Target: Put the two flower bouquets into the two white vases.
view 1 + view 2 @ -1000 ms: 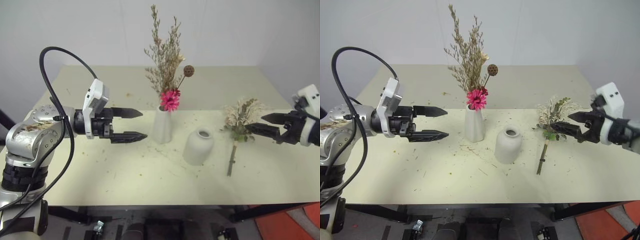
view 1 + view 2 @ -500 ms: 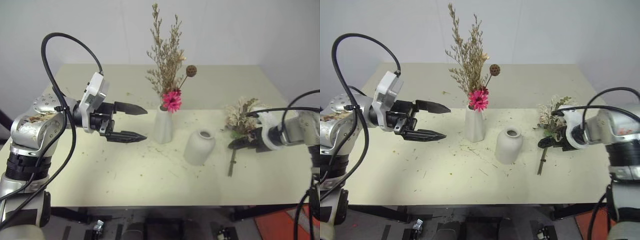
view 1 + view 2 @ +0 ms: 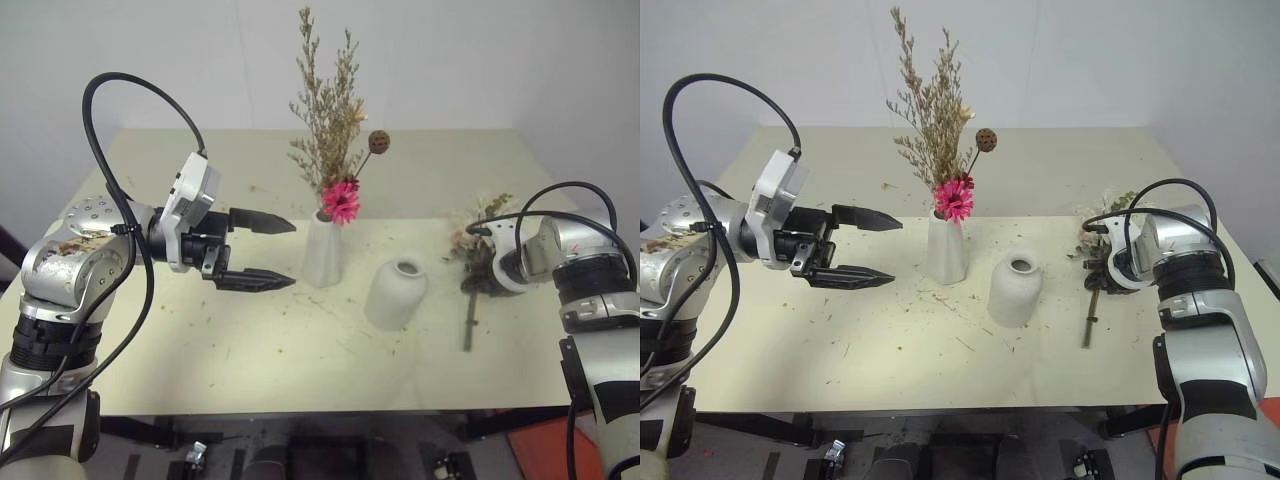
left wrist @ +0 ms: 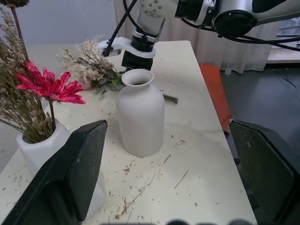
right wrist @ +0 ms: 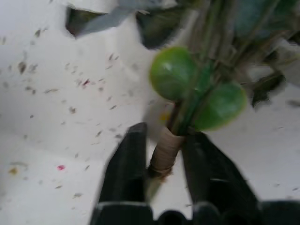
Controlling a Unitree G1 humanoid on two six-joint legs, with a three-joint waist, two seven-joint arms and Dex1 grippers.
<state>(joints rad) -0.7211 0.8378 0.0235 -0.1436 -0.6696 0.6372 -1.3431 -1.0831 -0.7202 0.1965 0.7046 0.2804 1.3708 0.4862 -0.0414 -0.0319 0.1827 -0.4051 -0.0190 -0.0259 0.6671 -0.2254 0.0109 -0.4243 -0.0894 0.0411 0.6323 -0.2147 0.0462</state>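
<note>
Fingers of the right end effector (image 5: 161,164) were closing around the taped stem of the cream-white bouquet (image 3: 480,240), which lay on the tabletop (image 3: 300,350) right of the shorter vase (image 3: 396,294). Left end effector (image 3: 262,252) hung apart beside the tall vase (image 3: 324,250) holding the pink daisy bouquet (image 3: 335,140).

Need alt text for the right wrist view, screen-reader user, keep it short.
The right gripper has its two black fingers closing around the tan-wrapped stem of the cream-white bouquet, just below its round green leaves. The bouquet lies on a pale table flecked with dried plant debris.
</note>
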